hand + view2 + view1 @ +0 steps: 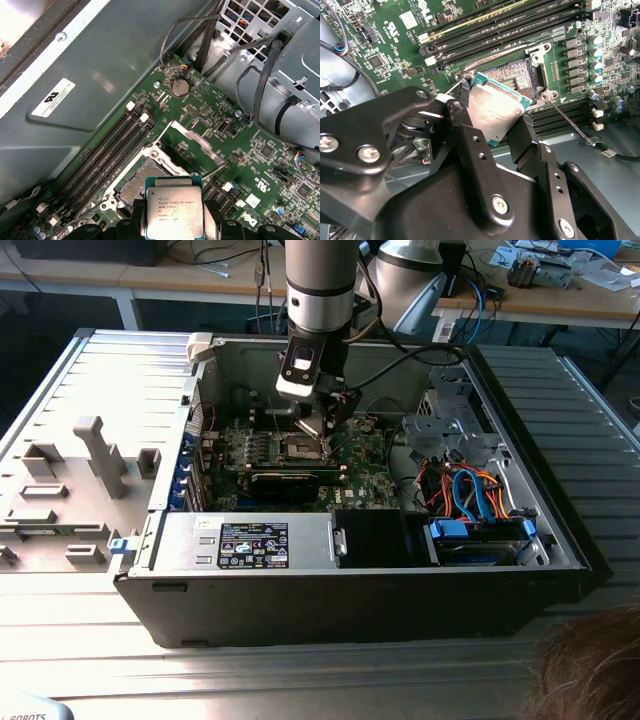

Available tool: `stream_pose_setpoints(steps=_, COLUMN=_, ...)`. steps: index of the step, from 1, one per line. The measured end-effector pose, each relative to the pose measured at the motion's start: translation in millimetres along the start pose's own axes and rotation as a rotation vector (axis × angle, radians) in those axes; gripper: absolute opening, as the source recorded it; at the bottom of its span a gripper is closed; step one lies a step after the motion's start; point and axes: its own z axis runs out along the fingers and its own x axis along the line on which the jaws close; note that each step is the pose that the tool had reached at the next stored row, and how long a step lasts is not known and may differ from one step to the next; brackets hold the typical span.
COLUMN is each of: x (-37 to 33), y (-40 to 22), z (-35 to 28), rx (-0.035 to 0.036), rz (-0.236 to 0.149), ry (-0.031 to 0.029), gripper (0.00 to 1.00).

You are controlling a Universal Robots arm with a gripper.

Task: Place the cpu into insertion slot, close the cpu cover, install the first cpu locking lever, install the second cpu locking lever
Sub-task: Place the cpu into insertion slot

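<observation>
My gripper [492, 122] is shut on the cpu [495, 111], a flat square chip with a dull silver top and green edge, gripped by two opposite sides. The chip hangs tilted just above the insertion slot [516, 75], whose dark square socket lies open in the green board. In the first wrist view the cpu [173, 206] sits between the black fingers [131, 223], with the insertion slot [131, 187] beside it and the cpu cover [194, 141] swung up and open. A thin locking lever [568, 121] stands free beside the socket. In the exterior view the gripper [325, 427] hovers over the slot [303, 448].
Rows of narrow memory slots [505, 27] flank the socket. A long black card [292, 481] lies in front of it. Bundled cables [470, 490] and a metal drive cage [450, 420] fill the exterior view's right. The case walls enclose the board; a person's hair [590, 670] shows at the lower corner.
</observation>
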Motion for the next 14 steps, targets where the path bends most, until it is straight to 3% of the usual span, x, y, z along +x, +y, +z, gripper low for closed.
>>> stream_pose_setpoints(steps=14, x=0.0, y=-0.1, z=1.5, rx=-0.0004, rz=0.032, ry=-0.0023, gripper=0.55)
